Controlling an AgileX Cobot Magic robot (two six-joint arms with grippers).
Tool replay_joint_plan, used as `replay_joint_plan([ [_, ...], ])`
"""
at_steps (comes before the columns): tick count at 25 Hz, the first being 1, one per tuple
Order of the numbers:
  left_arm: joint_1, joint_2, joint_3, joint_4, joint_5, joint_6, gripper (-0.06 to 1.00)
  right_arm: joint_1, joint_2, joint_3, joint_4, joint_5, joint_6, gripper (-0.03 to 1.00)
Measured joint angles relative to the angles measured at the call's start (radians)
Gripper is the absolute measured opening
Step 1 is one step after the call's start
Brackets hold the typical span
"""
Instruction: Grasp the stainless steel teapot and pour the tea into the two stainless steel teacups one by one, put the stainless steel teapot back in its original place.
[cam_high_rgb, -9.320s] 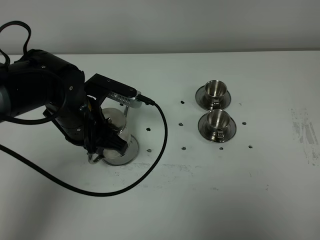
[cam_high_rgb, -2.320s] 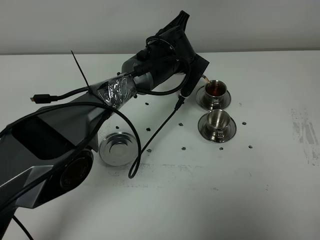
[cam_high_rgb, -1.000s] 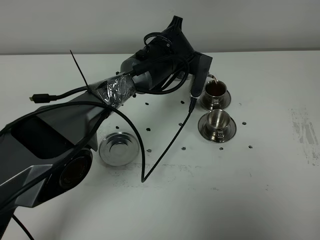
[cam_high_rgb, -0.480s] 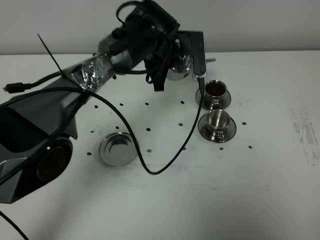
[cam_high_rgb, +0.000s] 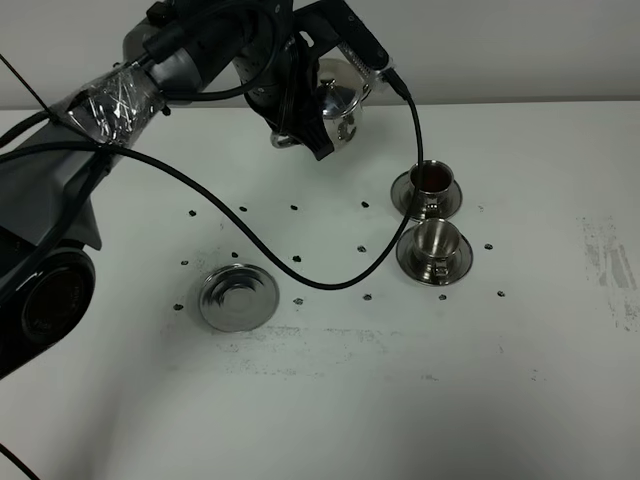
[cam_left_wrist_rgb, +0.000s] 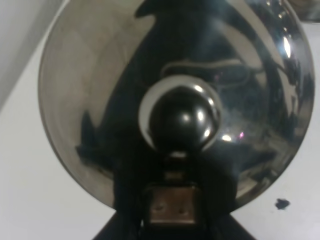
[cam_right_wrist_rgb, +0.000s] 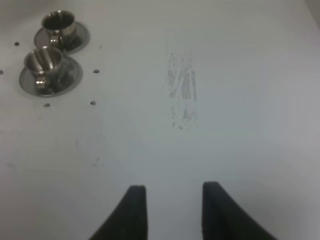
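- Saving the original place (cam_high_rgb: 235, 298) for last makes sense. This wide steel saucer lies bare on the left of the table (cam_high_rgb: 520, 400), well apart from the cups, and I judge it is wanted only once both cups are filled.
- The left gripper (cam_high_rgb: 300, 128) is clamped on the teapot (cam_high_rgb: 336, 92). It carries the pot high over the far side of the table, to the left of both cups and above neither.
- The lid (cam_left_wrist_rgb: 100, 75) and its knob (cam_left_wrist_rgb: 182, 120) fill the left wrist view. That camera shows nothing of where the tea would fall, so the aim is better judged from the high view.
- A black cable (cam_high_rgb: 330, 283) hangs from the left arm (cam_high_rgb: 120, 90), loops across the table and passes just beside the two cups. The swing toward them should be gentle so that the loop does not drag them.
- The far teacup (cam_high_rgb: 429, 178) holds dark tea and looks served. The near teacup (cam_high_rgb: 434, 238) shows only bright steel inside, so it is probably the next target.
- The two cups sit just beside each other, so the pot should come low over the near cup's mouth. The tilt should be slow, with a thin stream.
- The right gripper (cam_right_wrist_rgb: 172, 200) has its fingers apart with nothing between them. It is over bare table, well apart from the cups, and is best left out of the way.
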Motion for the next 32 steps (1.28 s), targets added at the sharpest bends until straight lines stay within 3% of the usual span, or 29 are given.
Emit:
replay_joint_plan([
  [5,0.008,-0.039,0.12,-0.037,-0.018,-0.027,0.2,0.0,0.0,0.0,0.0,0.0,0.0,0.29],
  [12,0.011,-0.177,0.377,-0.059,-0.169,-0.103,0.2,0.0,0.0,0.0,0.0,0.0,0.0,0.29],
  [20,0.032,-0.135,0.398,-0.155,-0.27,-0.2,0.2,0.0,0.0,0.0,0.0,0.0,0.0,0.29],
  [24,0.038,-0.078,0.396,-0.178,-0.331,-0.214,0.2,0.0,0.0,0.0,0.0,0.0,0.0,0.29],
  [32,0.039,-0.007,0.389,-0.189,-0.354,-0.226,0.2,0.0,0.0,0.0,0.0,0.0,0.0,0.29],
])
